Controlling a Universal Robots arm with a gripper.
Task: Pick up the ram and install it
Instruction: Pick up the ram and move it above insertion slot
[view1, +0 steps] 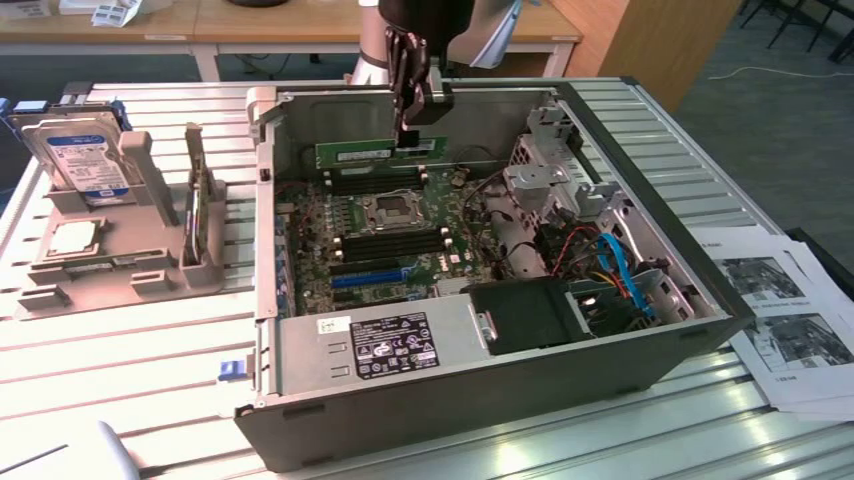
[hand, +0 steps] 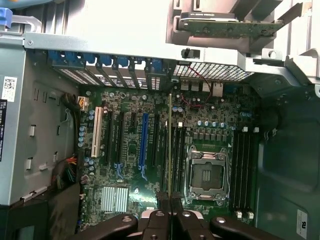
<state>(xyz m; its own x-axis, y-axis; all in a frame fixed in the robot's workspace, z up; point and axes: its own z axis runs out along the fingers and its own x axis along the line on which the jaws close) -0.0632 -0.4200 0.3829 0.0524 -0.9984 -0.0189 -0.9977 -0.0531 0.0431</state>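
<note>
The ram (view1: 378, 151) is a long green stick held level above the motherboard (view1: 400, 235), inside the open computer case (view1: 454, 400). My gripper (view1: 416, 128) comes down from above and is shut on the stick's end nearer the exterior view's right. In the wrist view the ram (hand: 170, 145) shows edge-on as a thin line running out from between my gripper's (hand: 170, 201) fingers. It hangs over the black memory slots (hand: 178, 155) beside the CPU socket (hand: 206, 172), clear of the board.
A blue expansion slot (view1: 367, 277) and the power supply (view1: 387, 345) lie nearer the case front. Drive cage and cables (view1: 607, 265) fill the case's right side. A grey stand with a hard drive (view1: 87, 160) stands on the exterior view's left; papers (view1: 787, 335) lie right.
</note>
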